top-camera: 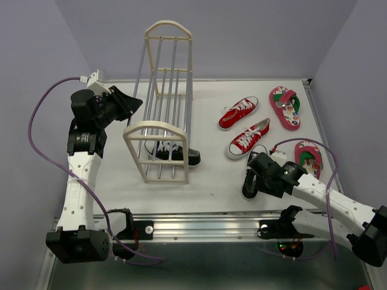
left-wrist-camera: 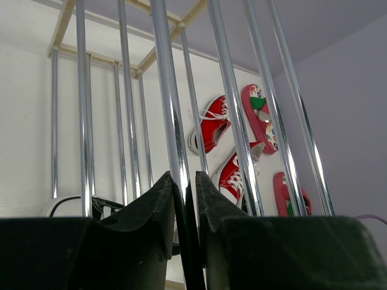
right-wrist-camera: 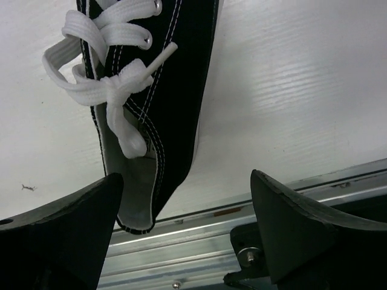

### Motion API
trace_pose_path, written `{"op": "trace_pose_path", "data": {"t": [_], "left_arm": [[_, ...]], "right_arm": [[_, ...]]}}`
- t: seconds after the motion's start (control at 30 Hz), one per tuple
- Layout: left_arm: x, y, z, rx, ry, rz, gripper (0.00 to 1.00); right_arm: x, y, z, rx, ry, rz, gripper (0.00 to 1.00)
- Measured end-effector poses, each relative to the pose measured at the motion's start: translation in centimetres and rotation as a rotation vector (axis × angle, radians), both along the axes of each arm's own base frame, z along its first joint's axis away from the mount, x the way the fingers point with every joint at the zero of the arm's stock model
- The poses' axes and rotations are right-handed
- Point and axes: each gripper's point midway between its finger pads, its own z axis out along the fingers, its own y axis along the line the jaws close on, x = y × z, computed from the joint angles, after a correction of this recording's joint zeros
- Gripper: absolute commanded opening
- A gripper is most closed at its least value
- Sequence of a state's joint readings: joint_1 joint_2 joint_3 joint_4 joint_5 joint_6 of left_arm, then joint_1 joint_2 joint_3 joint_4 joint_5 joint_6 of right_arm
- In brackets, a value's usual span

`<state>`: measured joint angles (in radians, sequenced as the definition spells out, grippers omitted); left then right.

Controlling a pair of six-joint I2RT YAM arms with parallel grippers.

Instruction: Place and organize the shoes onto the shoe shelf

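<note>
On rod (left-wrist-camera: 169,90), left pincer (left-wrist-camera: 184,177) clamped; right pincer (right-wrist-camera: 186,178) open.

A black sneaker (right-wrist-camera: 175,90) with white laces (right-wrist-camera: 115,78) is seen lying on the white table (right-wrist-camera: 290,90), its heel opening framed by the widely parted right gripper (right-wrist-camera: 186,178).

Rods of the shoe shelf (left-wrist-camera: 169,90) hem the left fingers (left-wrist-camera: 145,211) on both sides; between the spread right fingers (right-wrist-camera: 290,223), a black sneaker (right-wrist-camera: 175,78) blocks the left half, with bare worktop (right-wrist-camera: 302,90) on the right.
</note>
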<state>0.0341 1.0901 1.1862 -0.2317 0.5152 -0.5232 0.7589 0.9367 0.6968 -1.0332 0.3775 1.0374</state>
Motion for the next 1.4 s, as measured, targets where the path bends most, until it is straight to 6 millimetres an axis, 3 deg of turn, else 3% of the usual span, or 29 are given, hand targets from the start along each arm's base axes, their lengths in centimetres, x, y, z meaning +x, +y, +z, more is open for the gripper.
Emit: {"op": "trace_pose_path", "data": {"t": [0.07,0.23,0.53,0.63,0.67,0.93,1.03,1.27,1.4], "left_arm": [[0.0,0.0,0.0,0.0,0.0,0.0,0.0],[0.0,0.0,0.0,-0.001,0.0,0.001,0.0],[0.0,0.0,0.0,-0.002,0.0,0.001,0.0],[0.0,0.0,0.0,-0.002,0.0,0.0,0.0],[0.0,0.0,0.0,-0.002,0.0,0.0,0.0],[0.0,0.0,0.0,-0.001,-0.001,0.0,0.0],[0.0,0.0,0.0,-0.002,-0.001,-0.001,0.0],[0.0,0.0,0.0,-0.002,-0.001,-0.001,0.0],[0.0,0.0,0.0,-0.002,-0.001,0.0,0.0]], "right_arm": [[0.3,0.3,-0.5,0.001,-0.003,0.006,0.8],[0.7,0.7,-2.3,-0.005,0.007,0.013,0.66],[0.6,0.7,-3.2,0.01,0.004,-0.005,0.31],[0.8,0.9,-3.1,0.017,-0.008,-0.008,0.12],[0.8,0.8,-3.1,0.014,-0.01,-0.009,0.01],[1.3,0.3,-2.2,-0.001,-0.062,0.021,0.01],[1.6,-0.7,-0.9,-0.063,-0.081,0.039,0.01],[4.2,-1.3,4.3,-0.147,-0.199,0.08,0.01],[6.5,-1.2,8.9,-0.162,-0.328,0.072,0.01]]}}
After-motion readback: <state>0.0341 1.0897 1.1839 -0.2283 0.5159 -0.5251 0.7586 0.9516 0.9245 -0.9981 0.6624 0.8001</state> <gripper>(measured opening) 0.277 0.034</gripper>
